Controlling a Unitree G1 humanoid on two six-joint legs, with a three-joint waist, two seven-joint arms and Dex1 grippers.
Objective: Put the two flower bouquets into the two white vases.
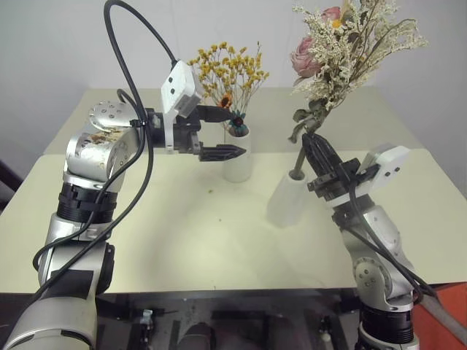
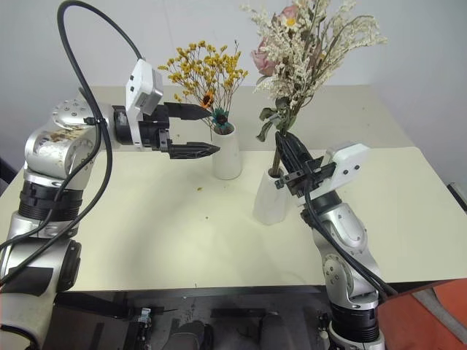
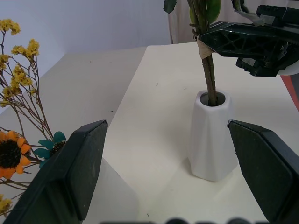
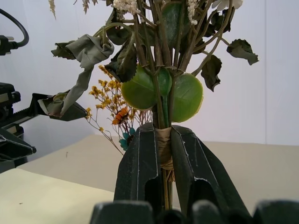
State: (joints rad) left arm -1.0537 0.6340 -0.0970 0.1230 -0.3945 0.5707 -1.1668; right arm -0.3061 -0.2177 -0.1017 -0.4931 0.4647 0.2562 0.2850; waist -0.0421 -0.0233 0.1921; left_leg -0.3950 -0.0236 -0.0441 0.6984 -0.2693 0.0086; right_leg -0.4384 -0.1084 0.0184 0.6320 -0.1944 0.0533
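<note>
Left eye view: the rose bouquet (image 1: 343, 44) is clamped at its bound stems by the right gripper (image 1: 315, 149), its stem ends already in the mouth of the near white vase (image 1: 288, 200), presumably so it can be let go upright. The yellow bouquet (image 1: 230, 69) stands in the far white vase (image 1: 237, 157). The left gripper (image 1: 219, 131) is held wide open and empty beside it. Bare table (image 1: 182, 240) lies all around both vases, well inside the edges.

Left claw (image 1: 221, 133) agape, pointing sideways; right claw (image 1: 315, 149) clamped, tilted upward.
</note>
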